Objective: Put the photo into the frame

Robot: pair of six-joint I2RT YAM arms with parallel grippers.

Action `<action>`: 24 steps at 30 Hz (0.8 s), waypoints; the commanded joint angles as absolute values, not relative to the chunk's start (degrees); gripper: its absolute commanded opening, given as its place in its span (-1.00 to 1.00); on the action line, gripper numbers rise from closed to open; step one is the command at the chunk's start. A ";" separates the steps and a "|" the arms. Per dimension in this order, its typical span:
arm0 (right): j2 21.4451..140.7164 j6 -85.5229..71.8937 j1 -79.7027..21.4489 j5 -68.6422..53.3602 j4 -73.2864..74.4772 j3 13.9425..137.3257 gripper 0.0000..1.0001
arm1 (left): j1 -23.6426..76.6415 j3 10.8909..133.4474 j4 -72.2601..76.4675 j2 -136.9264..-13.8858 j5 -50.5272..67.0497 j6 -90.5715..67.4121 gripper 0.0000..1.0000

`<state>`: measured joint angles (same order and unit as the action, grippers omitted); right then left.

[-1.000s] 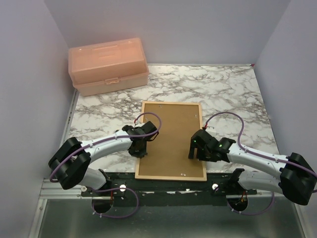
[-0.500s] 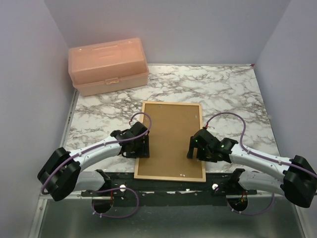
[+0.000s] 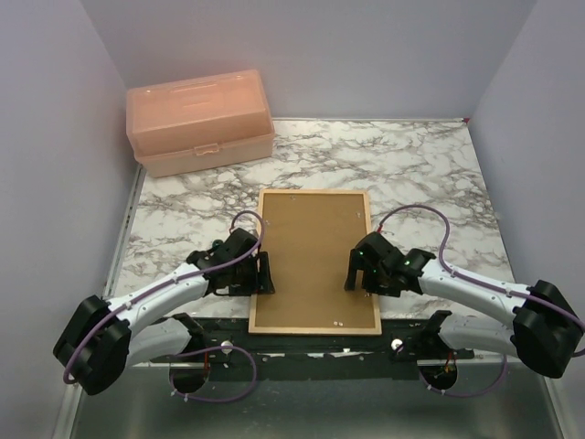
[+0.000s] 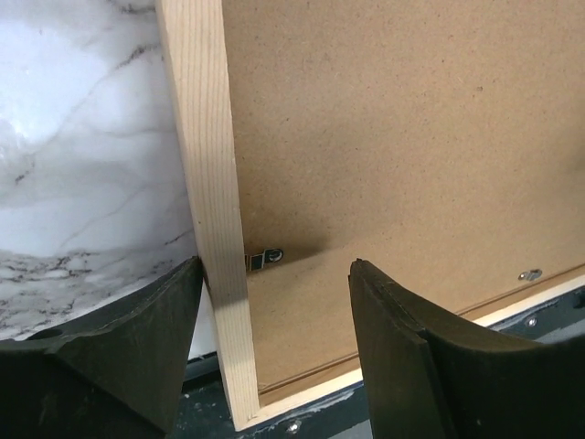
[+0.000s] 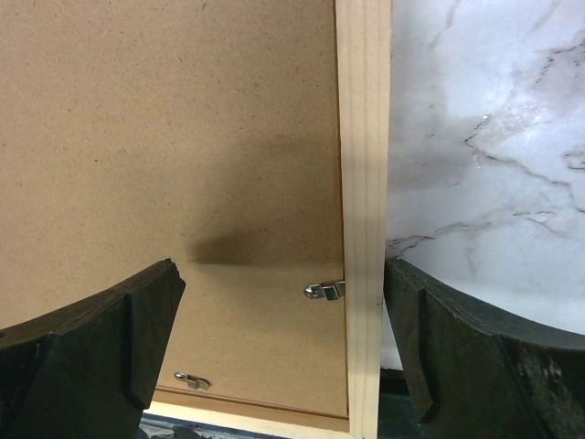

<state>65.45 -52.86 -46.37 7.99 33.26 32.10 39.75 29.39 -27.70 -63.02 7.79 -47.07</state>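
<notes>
A light-wood picture frame (image 3: pixel 315 192) lies face down near the front edge of a marble-patterned table (image 3: pixel 411 174), its opening filled edge to edge by a brown backing board (image 3: pixel 313 256). The two robot arms flank it from either side. The left gripper (image 3: pixel 263 274) hangs over the frame's left bar with its jaws parted and nothing held. Its wrist view shows the bar (image 4: pixel 206 183) running between the fingers, close against the outer one and well clear of the inner one. The right gripper (image 3: pixel 361 279) mirrors it on the opposite side, jaws spread wide and empty, with the right bar (image 5: pixel 363 137) passing just inside its outer finger. Small metal retaining tabs (image 5: pixel 324 291) reach from the bars over the board, and another shows beside the left bar (image 4: pixel 265 258); the ones visible appear turned inward. The photo itself appears in no view. If it is in the frame it sits beneath the board, but the pictures cannot confirm that. With the board seated flat, the tabs apparently closed and both grippers empty, the job looks finished or very nearly so. What may remain is checking the other tabs and drawing the arms clear. A peach toolbox (image 3: pixel 201 119) sits shut at the far left corner, well apart from the work.
</notes>
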 commanded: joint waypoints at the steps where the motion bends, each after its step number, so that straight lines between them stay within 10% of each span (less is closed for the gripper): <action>1: 64.76 -53.59 -46.58 0.44 28.85 34.39 1.00 | 41.17 28.53 -26.91 -58.10 14.28 -50.07 0.30; 24: 68.34 -54.22 -47.16 12.93 34.69 40.05 1.00 | 35.88 35.04 -38.46 -57.52 6.91 -45.40 0.80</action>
<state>64.64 -54.57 -47.16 5.19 32.91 34.22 41.67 30.39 -39.42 -54.89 5.58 -50.02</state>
